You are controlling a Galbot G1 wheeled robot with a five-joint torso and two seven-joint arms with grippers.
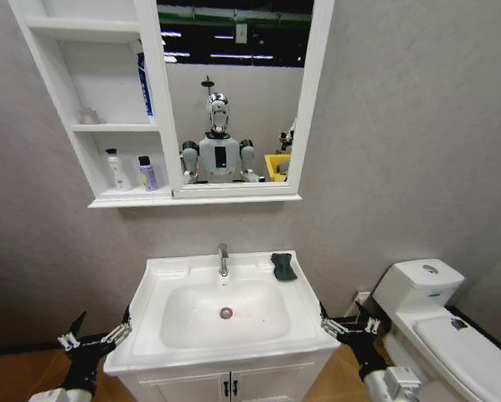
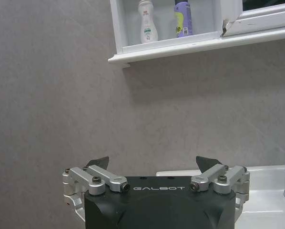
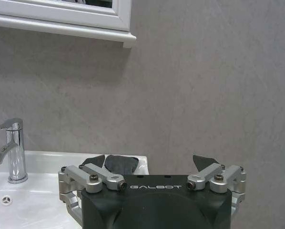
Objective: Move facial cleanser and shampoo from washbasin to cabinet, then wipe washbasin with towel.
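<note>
Cabinet (image 1: 116, 197): glossy white, upper left; two bottles on its lowest shelf.
Washbasin (image 1: 309, 322): smooth white rectangle, lower centre.
Towel (image 1: 283, 265): dark crumpled cloth, basin's back right rim.
Left gripper (image 1: 94, 333): lower left, fingers apart.
Right gripper (image 1: 348, 323): lower right, fingers apart.

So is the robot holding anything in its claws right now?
No, nothing. The left gripper and the right gripper are both open and empty, one at each side of the washbasin. The towel lies on the rim.
</note>
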